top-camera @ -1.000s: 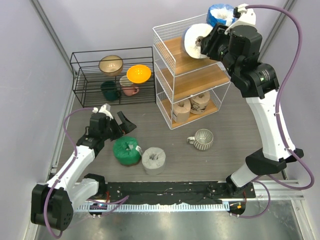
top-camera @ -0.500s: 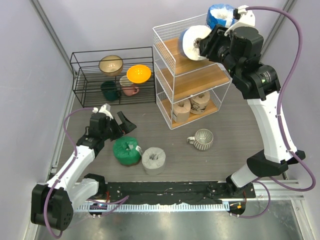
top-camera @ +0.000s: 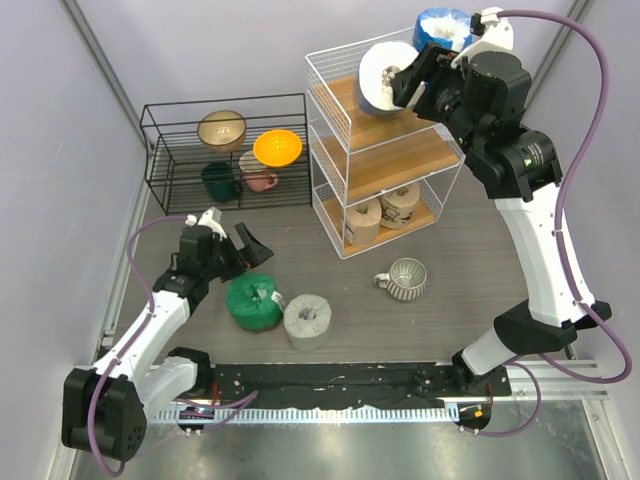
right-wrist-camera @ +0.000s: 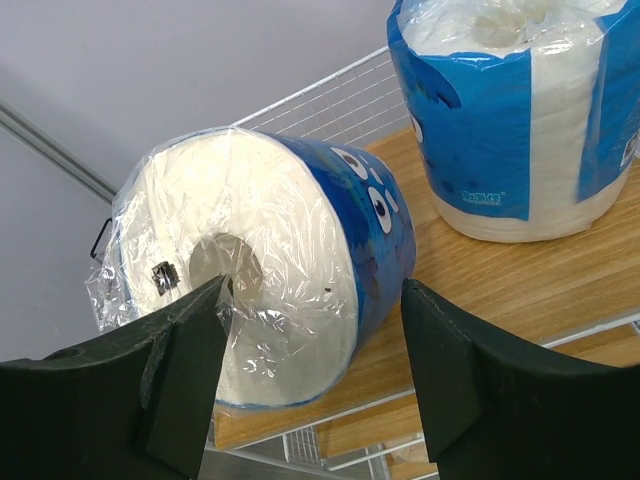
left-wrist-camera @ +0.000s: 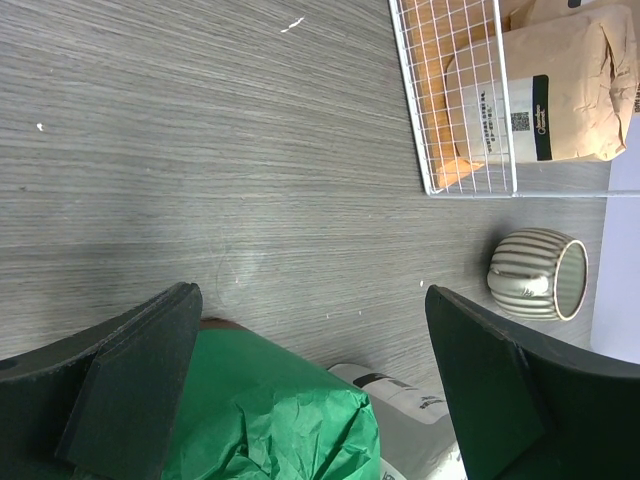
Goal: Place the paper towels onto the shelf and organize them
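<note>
Top tier of the tall white wire-frame shelf [top-camera: 335, 65] is pretty packed: a blue-wrapped white roll on its side [top-camera: 383, 75], an upright blue-wrapped roll [top-camera: 440, 28] beside it. The middle wooden board [top-camera: 395, 165] is open, and a ribbed grey-white mug [top-camera: 405, 278] sits out front.

2 black-and-white arms [top-camera: 530, 240], purple cables [top-camera: 601, 75]

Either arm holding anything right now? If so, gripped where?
Nothing, it seems. The right gripper has its fingers apart at the near end of the blue-wrapped white roll, which lies on the shelf's top board. The left gripper is open above the green roll.
</note>
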Controlling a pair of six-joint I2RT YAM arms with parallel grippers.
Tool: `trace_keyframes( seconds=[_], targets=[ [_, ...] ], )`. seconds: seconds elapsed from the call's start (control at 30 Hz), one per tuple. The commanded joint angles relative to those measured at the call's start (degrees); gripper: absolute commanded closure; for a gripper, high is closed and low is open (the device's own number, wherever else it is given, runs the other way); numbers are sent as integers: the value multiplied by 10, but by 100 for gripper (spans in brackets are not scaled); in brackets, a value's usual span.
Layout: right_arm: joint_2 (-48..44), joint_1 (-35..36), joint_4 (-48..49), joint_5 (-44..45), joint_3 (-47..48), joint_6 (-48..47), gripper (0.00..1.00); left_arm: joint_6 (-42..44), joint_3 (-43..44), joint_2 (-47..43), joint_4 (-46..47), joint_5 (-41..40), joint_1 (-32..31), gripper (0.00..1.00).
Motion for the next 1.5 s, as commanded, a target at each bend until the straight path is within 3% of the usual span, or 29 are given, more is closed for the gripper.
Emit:
trace_keyframes(
  seconds=[0.0,0.8,1.2,1.33,1.43,1.47],
  targets=[
    [-11,-4,30,-7,12,-1,26,-3,-2,-7,26,11,-1,0],
    [23,-13,40,-23,32,1,24,-4,-4,-13,24,10,-1,0],
    [-102,-13,91,-44,-54,-7,24,-5,-5,-8,28,13,-2,0],
    [-154,-13,85,-122,-124,-10,24,-5,-5,-9,30,13,-2,0],
    [-186,-7,57,-298,-200,-29,25,-5,-4,-6,31,15,-2,0],
    [-196,1,41,-311,-227,-29,25,-5,-3,-5,31,16,-2,0]
  ],
)
